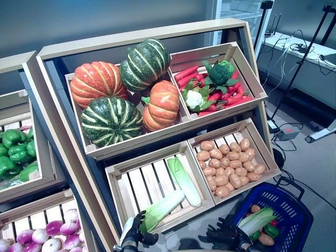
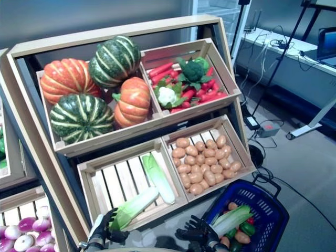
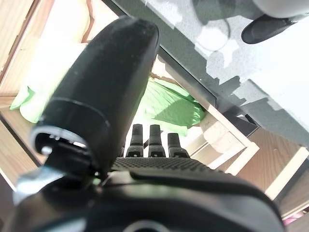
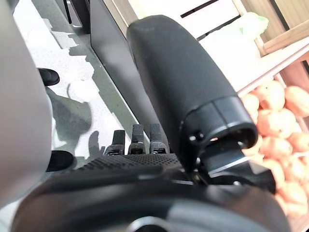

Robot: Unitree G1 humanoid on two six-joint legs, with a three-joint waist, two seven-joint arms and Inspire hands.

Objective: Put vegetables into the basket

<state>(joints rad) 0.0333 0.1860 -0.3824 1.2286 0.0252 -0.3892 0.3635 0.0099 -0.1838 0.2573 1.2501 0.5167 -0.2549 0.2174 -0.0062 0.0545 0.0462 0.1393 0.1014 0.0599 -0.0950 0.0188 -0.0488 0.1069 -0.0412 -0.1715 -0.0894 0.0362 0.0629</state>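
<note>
My left hand (image 1: 135,230) is at the front edge of the lower left crate (image 1: 119,197), right at the leafy end of a long pale green cabbage (image 1: 164,208) that overhangs that edge. In the left wrist view its fingers (image 3: 150,141) are straight and point at the green leaves (image 3: 170,105), with the thumb held apart. My right hand (image 1: 227,235) is open beside the near left rim of the blue basket (image 1: 295,209) on the floor. In the basket lie a long cabbage (image 1: 257,220), a green pepper (image 1: 271,231), potatoes and something red.
A second long cabbage (image 1: 184,181) lies in the same crate. The wooden stand (image 1: 147,39) fills the view ahead, with another stand (image 1: 21,157) to the left. A table (image 1: 310,58) and tripod legs stand at the far right, with cables on the floor.
</note>
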